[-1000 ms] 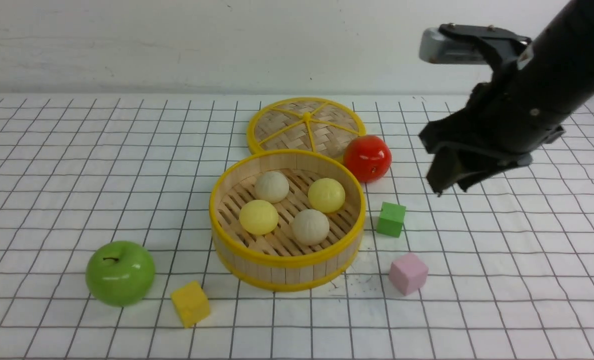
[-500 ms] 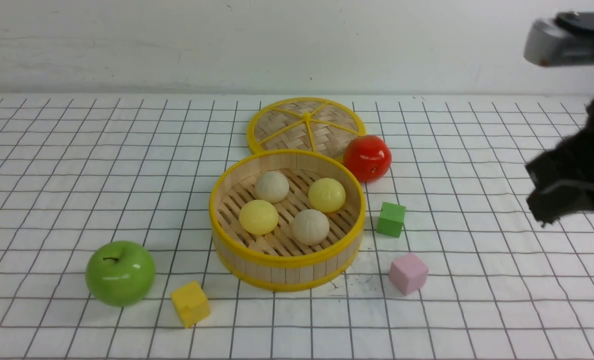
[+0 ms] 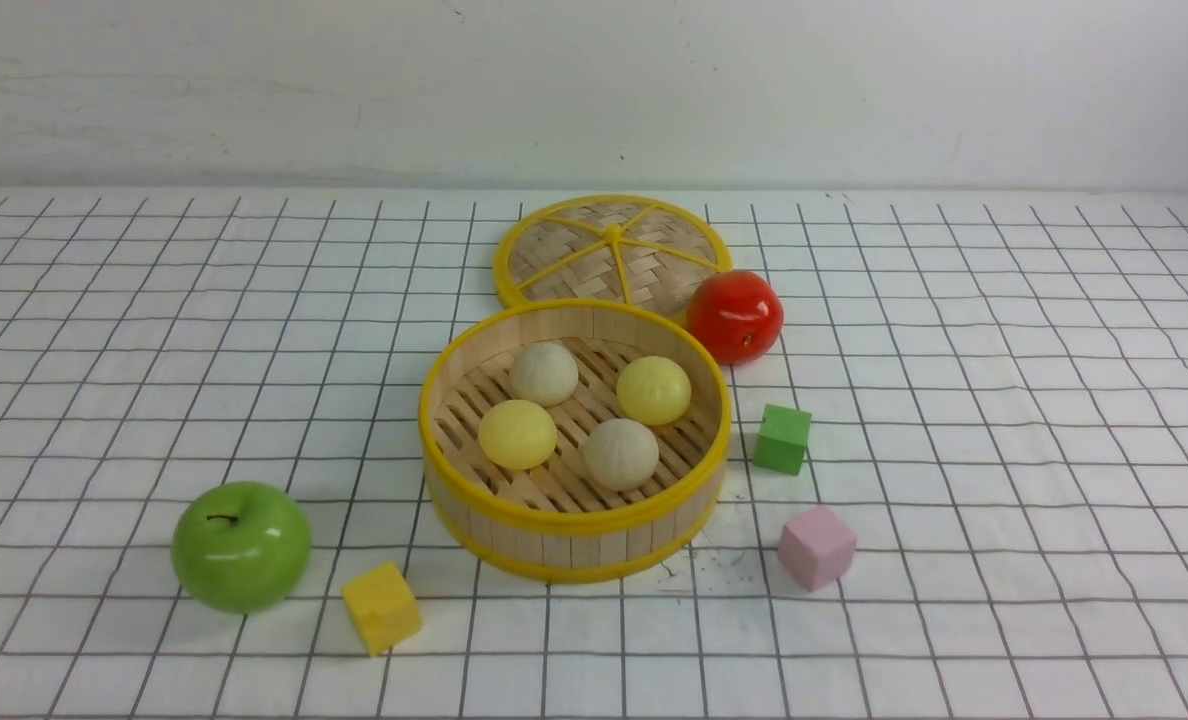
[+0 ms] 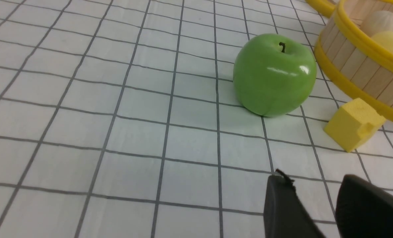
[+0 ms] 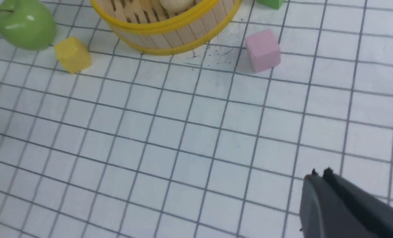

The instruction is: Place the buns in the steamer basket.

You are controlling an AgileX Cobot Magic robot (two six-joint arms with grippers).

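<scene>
With all four buns sitting inside it, the steamer basket [image 3: 574, 520] stands mid-table on the gridded cloth [image 3: 154, 350]. Two pale yellow buns [image 3: 518, 434] [image 3: 653, 389] and two beige buns [image 3: 544, 373] [image 3: 620, 453] rest on the slatted bottom, close together, none on top of another. Just behind the basket, on its far side, lies the flat woven lid [image 3: 611, 250], its near edge hidden by the basket's far rim. A red apple [image 3: 735, 316] sits at the lid's right edge, just beside the basket's far-right rim. On the right, a green cube [image 3: 782, 438] sits near the basket wall, and a pink cube [image 3: 816, 546] lies nearer still, a little apart. Off to the near left there's a green apple [image 3: 241, 546], with a yellow cube [image 3: 381, 607] between it and the basket's near wall.

Now the grippers. The left gripper [image 4: 315, 201] shows only in its wrist view: two dark fingers with a clear gap between them, nothing in that gap, hovering over bare cloth on the near side of the green apple. The right gripper [image 5: 320, 173] has its fingertips pressed together, empty, over bare cloth well to the near right of the pink cube; in the front view only a dark sliver shows at the right edge.
</scene>
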